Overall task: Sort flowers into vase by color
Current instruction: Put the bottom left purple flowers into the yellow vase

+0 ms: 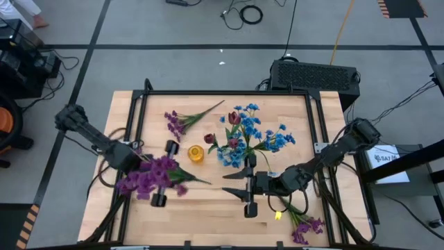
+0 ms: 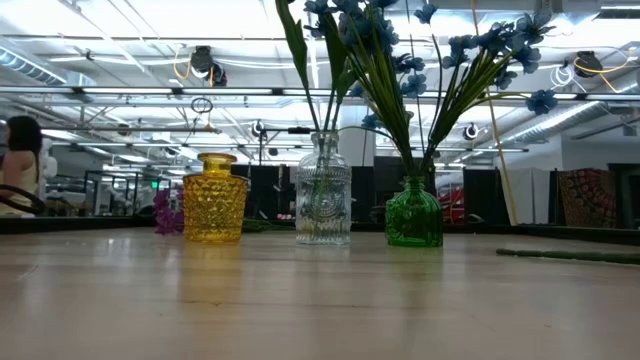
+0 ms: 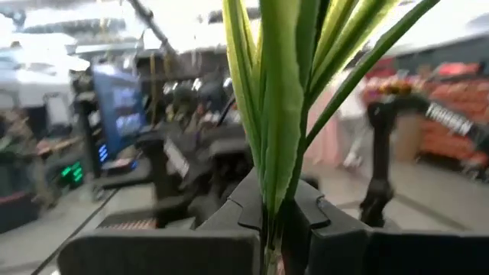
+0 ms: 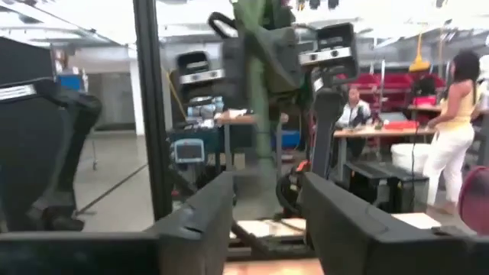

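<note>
Left hand (image 3: 269,218) clamping purple flowers' (image 1: 149,175) stems

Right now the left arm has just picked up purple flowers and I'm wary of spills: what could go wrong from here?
1. The left gripper grips the purple flowers only by thin stems; the heavy blossom end may droop or slip.
2. The yellow vase looks narrow-mouthed; a missed insertion might tip it.
3. The right gripper, jaws open, sits near the green vase and could snag the blue flowers.
</note>
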Controlling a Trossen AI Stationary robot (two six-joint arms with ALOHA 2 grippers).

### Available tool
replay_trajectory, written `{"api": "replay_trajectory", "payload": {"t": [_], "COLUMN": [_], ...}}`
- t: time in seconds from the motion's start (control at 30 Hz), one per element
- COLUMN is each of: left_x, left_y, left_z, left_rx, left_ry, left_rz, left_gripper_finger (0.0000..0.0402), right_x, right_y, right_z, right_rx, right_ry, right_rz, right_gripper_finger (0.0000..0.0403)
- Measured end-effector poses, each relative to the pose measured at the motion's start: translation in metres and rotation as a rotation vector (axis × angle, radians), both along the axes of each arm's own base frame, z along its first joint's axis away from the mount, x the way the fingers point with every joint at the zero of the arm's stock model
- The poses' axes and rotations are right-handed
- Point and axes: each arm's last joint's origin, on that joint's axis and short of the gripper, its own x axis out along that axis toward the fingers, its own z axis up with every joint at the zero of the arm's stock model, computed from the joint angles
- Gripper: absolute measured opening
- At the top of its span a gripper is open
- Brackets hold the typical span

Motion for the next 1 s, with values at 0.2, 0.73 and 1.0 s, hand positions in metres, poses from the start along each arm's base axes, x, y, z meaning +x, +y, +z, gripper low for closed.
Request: {"api": "replay_trajectory", "payload": {"t": [0.2, 0.73, 1.0], "left_x": [-0.028, -0.069, -0.059], "left_y": [0.022, 0.076, 0.098], "left_z": [0.001, -0.077, -0.12], "left_rx": [0.002, -0.142, -0.266], "left_ry": [0.133, 0.102, 0.182], "left_rz": [0.144, 0.382, 0.508], "left_gripper_finger": [0.0019, 0.002, 0.002], "right_x": [-0.022, -0.048, -0.047], "right_y": [0.0, 0.011, 0.008], "right_z": [0.021, 0.04, 0.04], "right_rx": [0.011, -0.033, -0.049], "right_ry": [0.025, 0.002, 0.001], "right_rz": [0.043, 0.105, 0.094], "right_gripper_finger": [0.0177, 0.0171, 0.0171]}}
